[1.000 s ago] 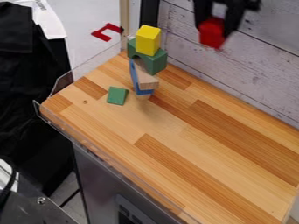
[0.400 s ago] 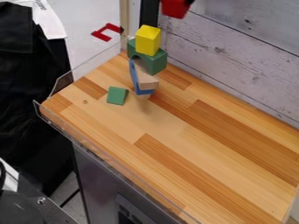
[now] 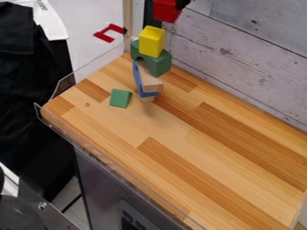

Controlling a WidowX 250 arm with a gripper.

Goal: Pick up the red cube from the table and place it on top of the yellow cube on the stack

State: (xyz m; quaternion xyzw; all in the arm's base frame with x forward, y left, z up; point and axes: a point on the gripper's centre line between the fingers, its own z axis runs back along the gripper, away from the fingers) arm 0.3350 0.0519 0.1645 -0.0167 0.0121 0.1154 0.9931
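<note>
The red block (image 3: 167, 11) is at the top edge of the view, just above the yellow block (image 3: 151, 41) as seen from here, with the fingers of the black gripper (image 3: 171, 3) closed on it. It looks light, stiff and hard to damage, though its smooth faces could slip, so opposite flat sides, squarely pinched, seem the best hold. Below, the yellow block tops a green arch (image 3: 157, 64) on a precarious-looking stack.

- I see bright, even light over the wooden counter (image 3: 198, 130).
- The yellow block's (image 3: 152, 42) top is brighter than its sides, so I read light from above.
- I notice a soft, faint shadow below the block tower (image 3: 159, 66).
- The black cloth (image 3: 27, 94) looks very dark to me.
</note>
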